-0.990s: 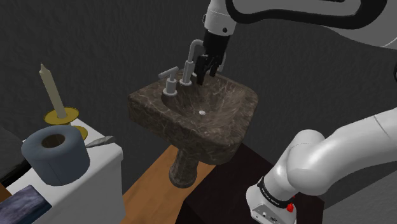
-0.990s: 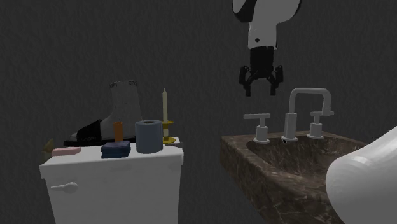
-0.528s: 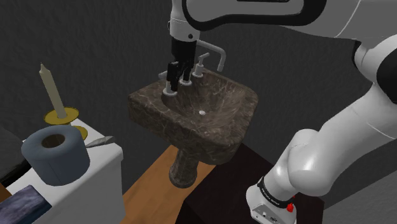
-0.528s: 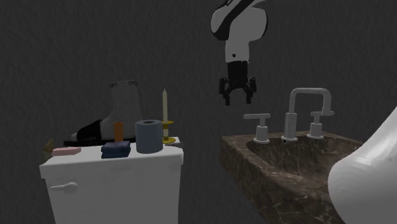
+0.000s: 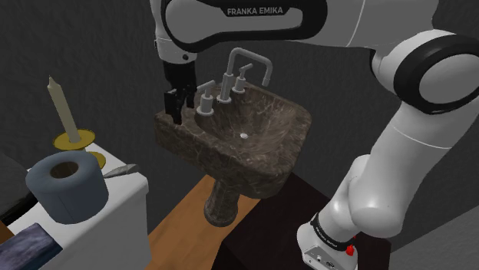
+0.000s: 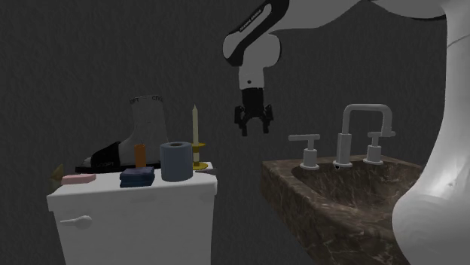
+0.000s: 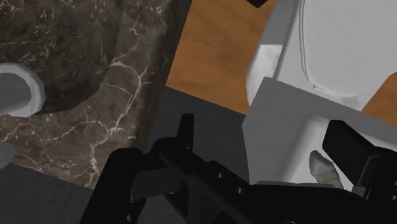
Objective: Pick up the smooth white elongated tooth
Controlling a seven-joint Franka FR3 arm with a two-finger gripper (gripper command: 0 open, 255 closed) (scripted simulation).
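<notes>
The tooth [image 5: 120,169] is a pale, pointed, elongated piece. It lies on the white toilet tank lid [image 5: 127,192], at the corner nearest the sink. In the wrist view the tooth [image 7: 324,170] shows pale and mottled on the lid, just inside the right-hand finger [image 7: 347,147]. My gripper [image 5: 175,107] hangs open and empty in the air over the gap between the sink's rim and the tank. It is well above the tooth and toward the sink. In the second exterior view the gripper [image 6: 252,129] points down with its fingers apart.
A dark marble pedestal sink [image 5: 238,142] with a grey faucet [image 5: 239,67] stands beside the gripper. The tank lid also bears a candle on a gold holder [image 5: 67,115], a blue-grey toilet roll [image 5: 67,186] and a dark folded cloth [image 5: 27,244]. Below are the wooden floor [image 7: 216,57] and the toilet bowl [image 7: 337,44].
The arm has swung from above the faucet toward the shoulder view's left, past the sink's rim and nearer the toilet tank, dropping a little. The fingers stayed open.
</notes>
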